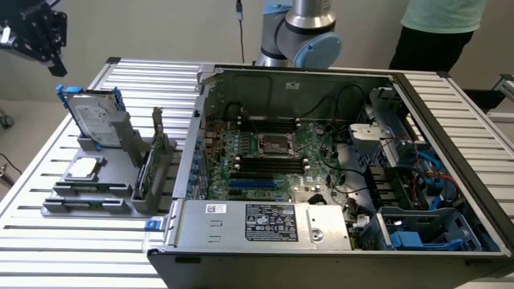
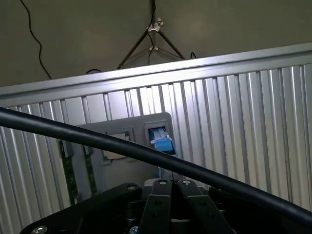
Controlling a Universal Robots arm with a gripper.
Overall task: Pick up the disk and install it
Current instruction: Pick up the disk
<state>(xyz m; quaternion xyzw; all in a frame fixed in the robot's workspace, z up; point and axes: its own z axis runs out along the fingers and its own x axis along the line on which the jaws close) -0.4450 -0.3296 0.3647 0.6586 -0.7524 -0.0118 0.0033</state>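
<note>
Black gripper (image 1: 36, 35) hangs at the exterior view's far left, high over the table. It's partly cut by the frame edge, and the jaws can't be read from there. In the wrist view the gripper (image 2: 173, 183) has its fingertips pressed together with nothing between them: clenched, empty.

A thick black cable (image 2: 146, 156) crosses in front and hides part of the grey plastic fixture (image 2: 124, 124) beyond. A blue piece (image 2: 161, 142) shows in the fixture; can't tell for sure what it is. The silver-and-blue robot arm (image 1: 301, 33) and the person in a pale green top (image 1: 443, 15) are both cut off at the far edge.

The disk is a rectangular silver-grey metal hard drive (image 1: 90, 115).
- **Position:** it stands on end, slightly tilted, in the grey plastic fixture (image 1: 96, 180) at the exterior view's left, on the ribbed aluminium table (image 1: 48, 253). It is outside the open dark-framed computer case (image 1: 321, 150).
- **Look:** white label on its face, print too small to read. Blue rails run along both long sides, with their tips poking above its top.
- **Hidden:** its lower end is behind the fixture's grey post.

The gripper is well apart from it, up and to the left. A small flat silver square piece (image 1: 84, 168) lies on the fixture, just nearer than the drive.
</note>
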